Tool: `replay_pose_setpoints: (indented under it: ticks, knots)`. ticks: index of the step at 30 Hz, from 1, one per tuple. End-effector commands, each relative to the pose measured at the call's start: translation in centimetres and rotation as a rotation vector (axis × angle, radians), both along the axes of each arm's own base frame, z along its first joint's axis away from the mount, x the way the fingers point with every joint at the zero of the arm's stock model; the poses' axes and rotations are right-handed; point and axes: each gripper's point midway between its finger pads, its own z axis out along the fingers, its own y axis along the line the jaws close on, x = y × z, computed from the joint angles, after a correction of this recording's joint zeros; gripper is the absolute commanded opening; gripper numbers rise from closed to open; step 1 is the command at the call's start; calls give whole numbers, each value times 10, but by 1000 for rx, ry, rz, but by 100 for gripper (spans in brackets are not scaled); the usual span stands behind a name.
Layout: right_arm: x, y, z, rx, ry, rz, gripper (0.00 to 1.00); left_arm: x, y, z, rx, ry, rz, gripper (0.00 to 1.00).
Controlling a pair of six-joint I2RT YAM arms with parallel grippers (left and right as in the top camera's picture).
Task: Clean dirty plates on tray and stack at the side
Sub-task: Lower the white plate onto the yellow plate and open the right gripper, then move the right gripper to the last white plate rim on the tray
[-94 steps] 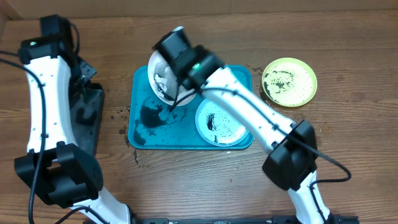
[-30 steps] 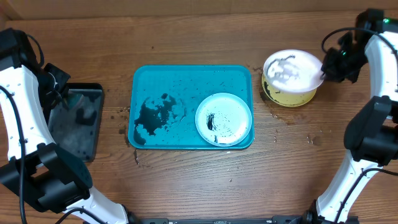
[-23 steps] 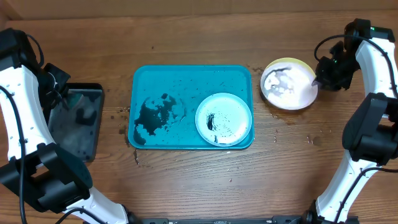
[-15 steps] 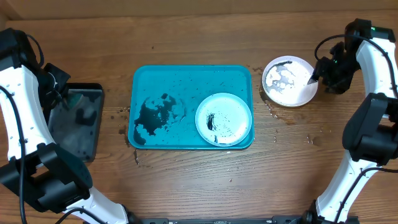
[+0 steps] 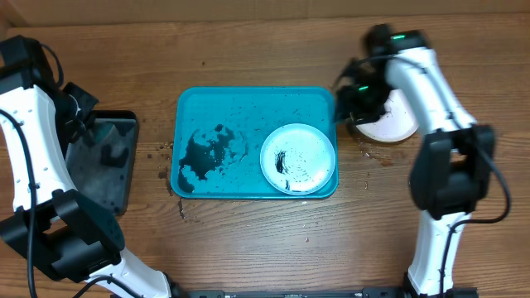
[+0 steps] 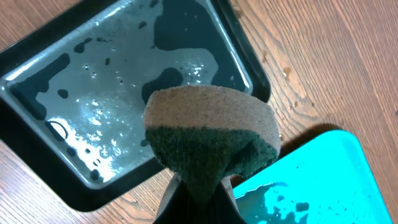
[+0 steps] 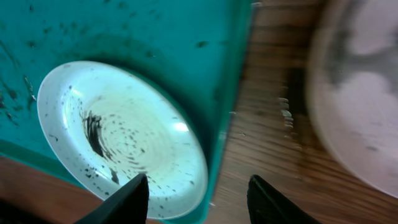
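The turquoise tray [image 5: 248, 103] sits mid-table with a dark wet smear [image 5: 207, 153] on its left half. A pale aqua plate [image 5: 298, 159] with black smears lies in the tray's right front corner, also in the right wrist view [image 7: 124, 137]. A white plate [image 5: 391, 122] rests on the table right of the tray, blurred in the right wrist view [image 7: 364, 118]. My right gripper [image 5: 352, 95] [image 7: 199, 202] hangs open and empty over the tray's right rim [image 7: 227, 124]. My left gripper [image 5: 80, 112] [image 6: 198, 193] is shut on a green-and-tan sponge [image 6: 211, 140].
A black glossy tray [image 5: 103, 165] [image 6: 124, 93] holding water lies at the left, below the sponge. Wet spots and dark specks mark the wood around the turquoise tray [image 6: 323, 186]. The right arm's base stands at the front right.
My right gripper set the white plate down on the yellow-green plate, opened, and swung left to the tray's right rim. The left arm and sponge have shifted a little to the left.
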Motion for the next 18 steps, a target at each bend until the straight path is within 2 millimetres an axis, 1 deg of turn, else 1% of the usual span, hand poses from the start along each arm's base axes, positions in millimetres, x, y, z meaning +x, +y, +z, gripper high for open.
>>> replay_pose_setpoints:
  ticks: [1,3,5,7,11,13,15,18]
  knots:
    - [-9,0,1,-164,-46,8,52,2,-7,-7,-6,17,-40,4]
    - [-14,4,-8,-224,-38,-34,52,2,-7,-7,-6,18,-40,4]
    - [-20,11,-16,-236,-20,-80,43,2,-7,-7,-6,17,-40,4]
    - [-25,13,-23,-242,-6,-86,41,2,-7,-7,-6,17,-40,4]
    - [-32,11,-35,-252,13,-81,41,2,-7,-7,-5,17,-40,4]
    - [-35,6,-38,-279,17,-78,41,2,-7,-7,-6,17,-40,4]
    - [-36,3,-40,-294,21,-77,41,2,-7,-7,-6,17,-40,4]
    - [-37,5,-40,-284,26,-77,41,2,-7,-7,-6,17,-40,4]
